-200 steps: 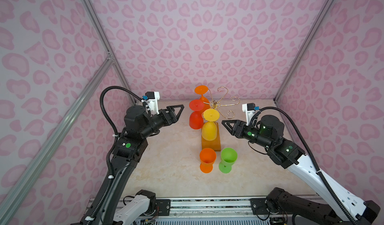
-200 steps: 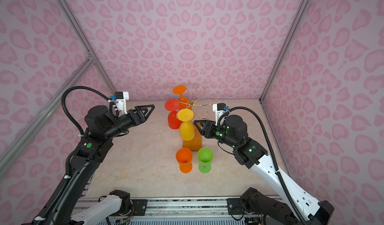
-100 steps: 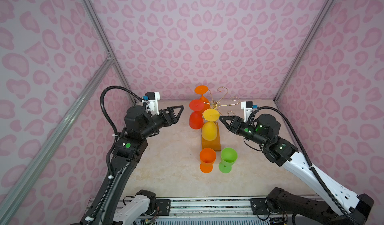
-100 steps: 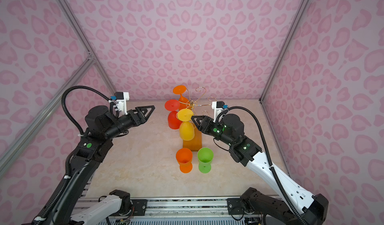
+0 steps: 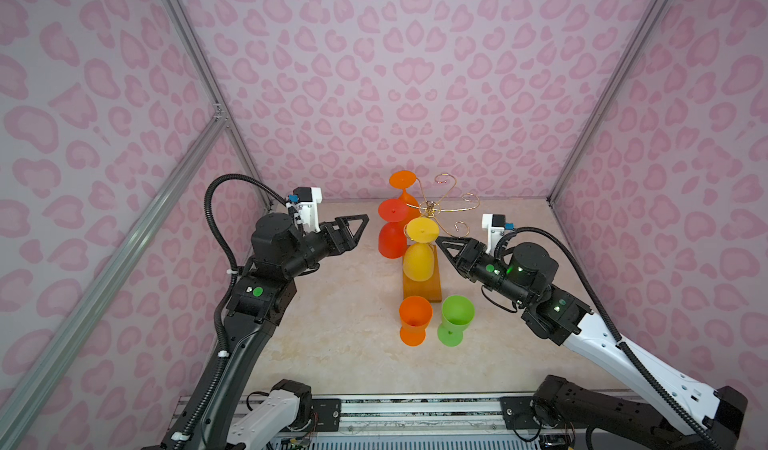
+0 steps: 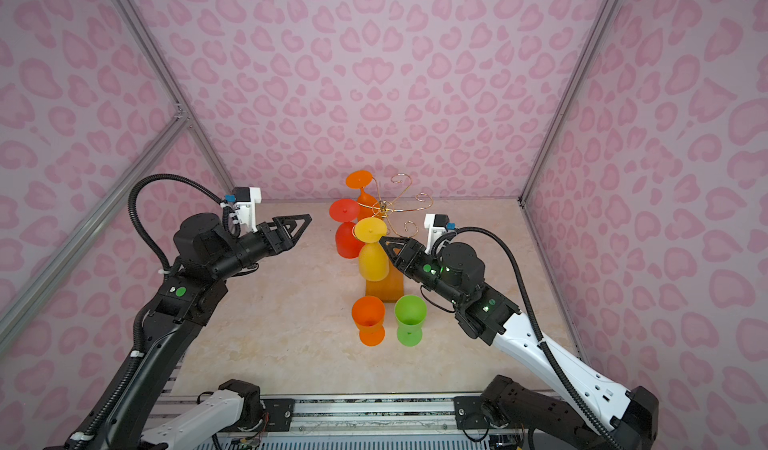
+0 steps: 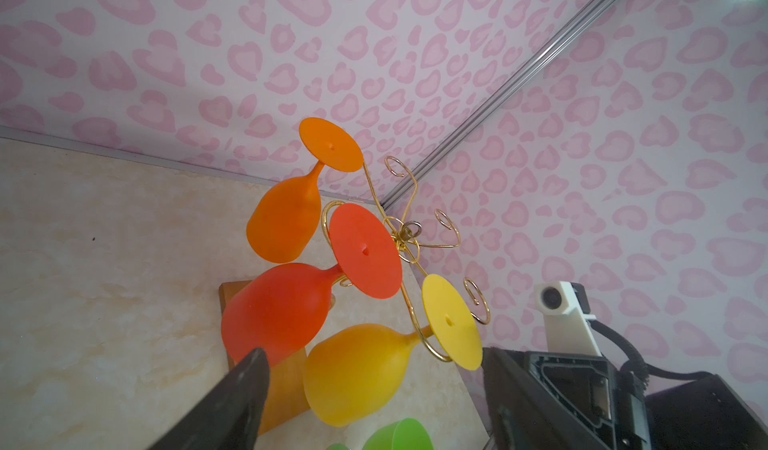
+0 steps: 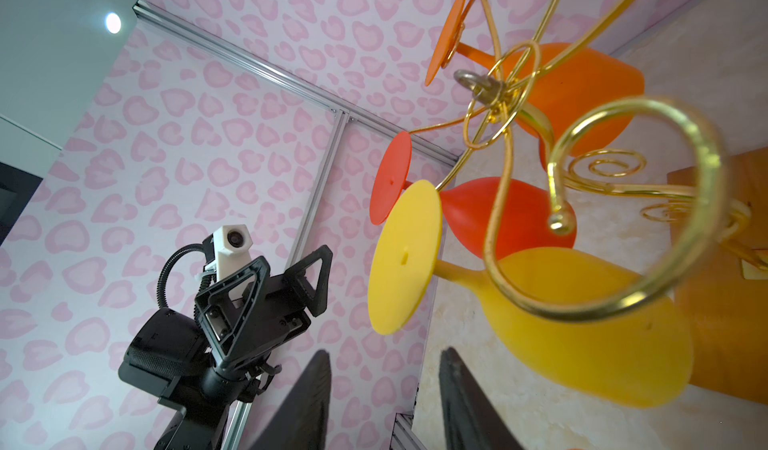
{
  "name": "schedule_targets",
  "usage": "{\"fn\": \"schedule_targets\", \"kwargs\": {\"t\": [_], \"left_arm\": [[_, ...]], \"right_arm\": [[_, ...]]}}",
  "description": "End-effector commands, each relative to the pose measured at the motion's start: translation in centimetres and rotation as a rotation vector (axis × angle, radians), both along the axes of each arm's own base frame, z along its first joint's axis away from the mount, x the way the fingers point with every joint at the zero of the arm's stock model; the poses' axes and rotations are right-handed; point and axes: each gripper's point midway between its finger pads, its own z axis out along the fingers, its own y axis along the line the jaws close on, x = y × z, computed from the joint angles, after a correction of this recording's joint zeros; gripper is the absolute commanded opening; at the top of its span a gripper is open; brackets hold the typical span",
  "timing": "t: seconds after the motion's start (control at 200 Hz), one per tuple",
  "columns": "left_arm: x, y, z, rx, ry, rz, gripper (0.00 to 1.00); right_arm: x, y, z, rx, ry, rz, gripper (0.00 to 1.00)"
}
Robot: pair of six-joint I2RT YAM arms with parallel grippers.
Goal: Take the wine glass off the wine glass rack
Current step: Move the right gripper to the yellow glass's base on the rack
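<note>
Two black fingers (image 8: 299, 406) of the right gripper (image 5: 439, 241) stand parted with nothing between them. Their tips sit just beside the stem of the yellow wine glass (image 5: 419, 263), under its round foot and on its right side in both top views. In the right wrist view the glass lies ahead of the fingers, not between them.

That glass hangs bowl-down from a curled arm of the wine glass rack (image 5: 432, 209), over the rack's amber wooden base. A red wine glass (image 5: 391, 240) and an orange wine glass (image 5: 402, 179) hang bowl-down from arms further back and to the left.

The left gripper (image 5: 365, 218) is spread wide and empty, held in the air well apart from the rack, pointing toward the red glass.

In front of the base, an orange goblet (image 5: 415, 319) and a green goblet (image 5: 457, 317) stand upright side by side on the beige marbled tabletop (image 5: 340, 323).
</note>
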Motion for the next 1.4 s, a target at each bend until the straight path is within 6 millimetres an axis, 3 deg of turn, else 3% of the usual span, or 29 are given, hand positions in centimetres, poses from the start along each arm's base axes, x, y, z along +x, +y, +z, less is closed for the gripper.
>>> {"fn": "schedule_targets", "kwargs": {"t": [0.0,0.135,1.165,1.395], "left_arm": [[-0.1,-0.1,0.8,-0.006,-0.044,-0.01,0.83],[0.0,-0.3,0.5,-0.014,-0.04,-0.017,0.83],[0.0,-0.4,0.5,-0.015,-0.047,-0.027,0.82],[0.2,-0.4,0.3,-0.014,-0.042,-0.027,0.82]], "right_arm": [[0.6,0.0,0.4,0.052,0.002,-0.037,0.43],[0.9,-0.1,0.0,0.073,0.011,-0.068,0.39],[2.4,1.7,0.2,0.077,0.009,-0.063,0.38],[2.6,1.9,0.0,0.071,0.012,-0.063,0.33]]}}
